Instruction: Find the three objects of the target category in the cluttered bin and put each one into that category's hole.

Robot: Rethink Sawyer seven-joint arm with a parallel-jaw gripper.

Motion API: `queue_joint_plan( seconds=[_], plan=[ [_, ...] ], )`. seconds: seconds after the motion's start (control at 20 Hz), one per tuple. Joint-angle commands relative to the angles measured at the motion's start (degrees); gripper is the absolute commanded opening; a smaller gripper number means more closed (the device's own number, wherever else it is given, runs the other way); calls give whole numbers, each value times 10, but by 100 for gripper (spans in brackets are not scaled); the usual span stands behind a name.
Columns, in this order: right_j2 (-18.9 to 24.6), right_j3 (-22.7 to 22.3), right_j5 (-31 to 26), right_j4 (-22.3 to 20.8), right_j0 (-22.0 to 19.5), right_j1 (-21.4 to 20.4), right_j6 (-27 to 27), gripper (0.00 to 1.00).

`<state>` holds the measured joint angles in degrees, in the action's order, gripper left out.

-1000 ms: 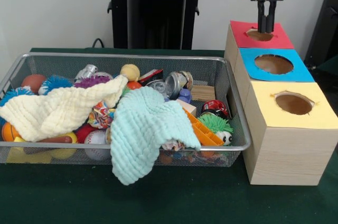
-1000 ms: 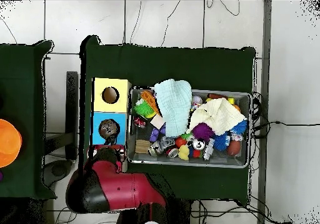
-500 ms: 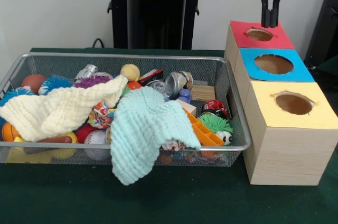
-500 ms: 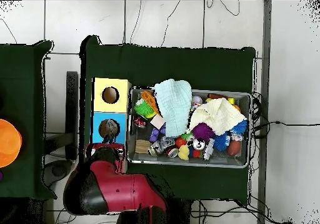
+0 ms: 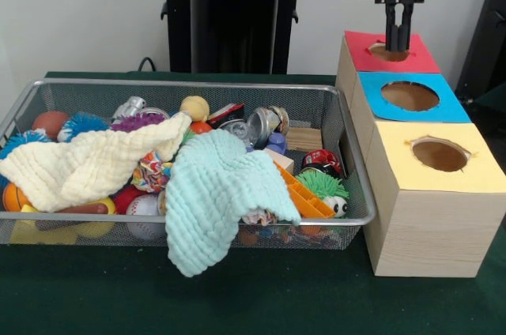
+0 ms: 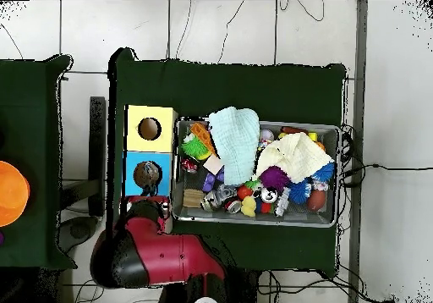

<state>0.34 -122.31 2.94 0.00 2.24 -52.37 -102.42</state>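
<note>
While the hand hangs narrowly closed and empty over the red-topped wooden box's hole, the small shiny metal can, at twelve o'clock in the wire mesh bin, looks light, stiff and slippery, best gripped across its sides.

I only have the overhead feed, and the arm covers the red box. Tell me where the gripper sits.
Observer: The gripper hangs upright over the red-topped box, its tips at the hole.
Operator: Report whether it carries anything.
Observer: Nothing shows at or below its tips from the front; it is shut.
Operator: Name something the cloths hide from me.
Observer: A white ball peeks out beneath the cream cloth, against the bin's wall on the camera side.
</note>
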Motion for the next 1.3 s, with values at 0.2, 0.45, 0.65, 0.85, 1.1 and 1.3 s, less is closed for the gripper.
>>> queue_joint_plan(
  seconds=[0.2, 0.45, 0.65, 0.85, 1.1, 1.3],
  plan=[
    [88, 12, 4, -47, -87, 27, -61, 0],
    [144, 6, -16, -99, -179, 21, -23, 0],
    [212, -5, -40, -152, -281, 19, 13, 0],
    [283, 0, -80, -197, -386, 31, 56, 0],
    [364, 24, -153, -234, -503, 52, 122, 0],
    [411, 63, -219, -251, -566, 75, 171, 0]
  ],
)
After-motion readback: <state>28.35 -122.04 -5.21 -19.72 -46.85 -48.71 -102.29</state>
